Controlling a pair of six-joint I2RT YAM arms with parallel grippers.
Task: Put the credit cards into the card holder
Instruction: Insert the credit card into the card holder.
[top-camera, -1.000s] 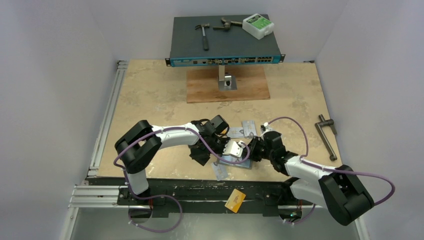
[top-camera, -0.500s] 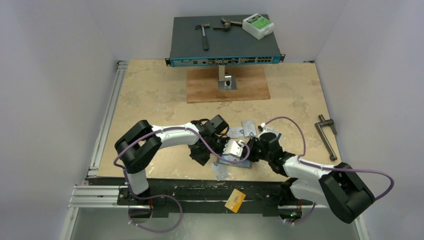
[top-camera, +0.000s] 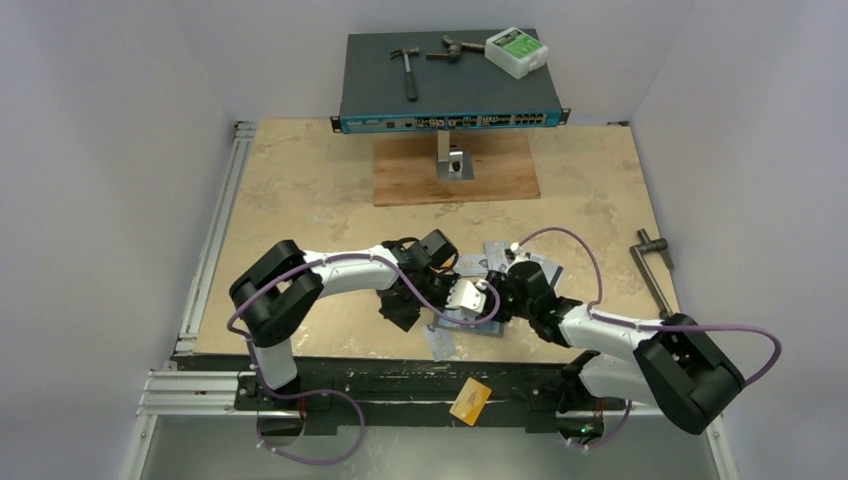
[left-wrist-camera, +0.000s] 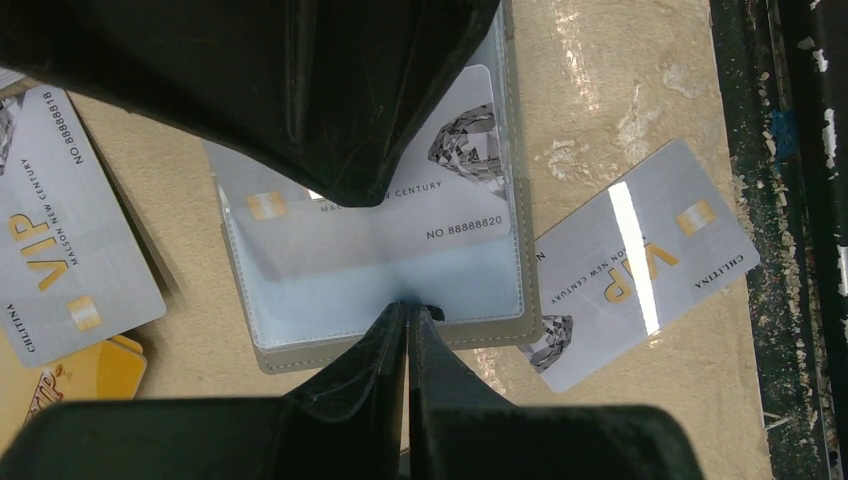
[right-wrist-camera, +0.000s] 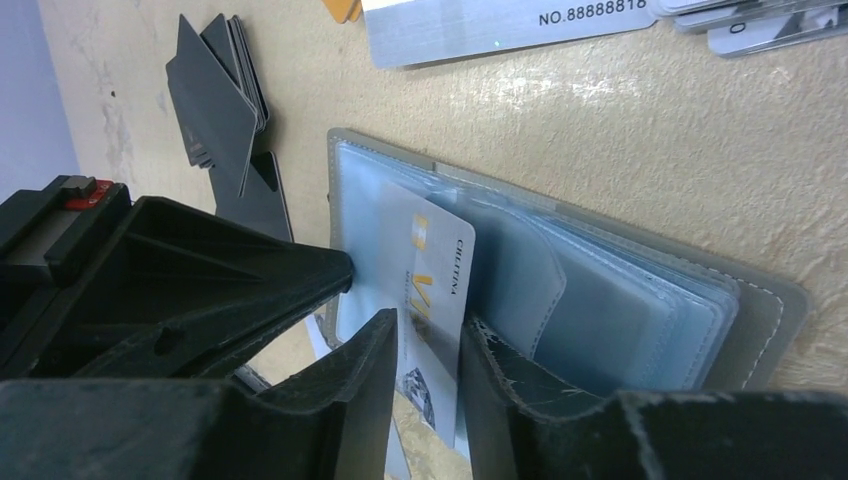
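Both arms meet at the card holder (left-wrist-camera: 528, 250), a flat grey case open on the tan bench (left-wrist-camera: 620, 90), its sleeves glossy and bluish. The right end effector (right-wrist-camera: 430, 330) opens at a stiff silver card (right-wrist-camera: 440, 250) partly tucked into a sleeve. The left end effector (left-wrist-camera: 408, 315) pinches the holder's near sleeve edge. A loose silver card (left-wrist-camera: 640, 265) lies alongside, and a stack of black cards is close by.
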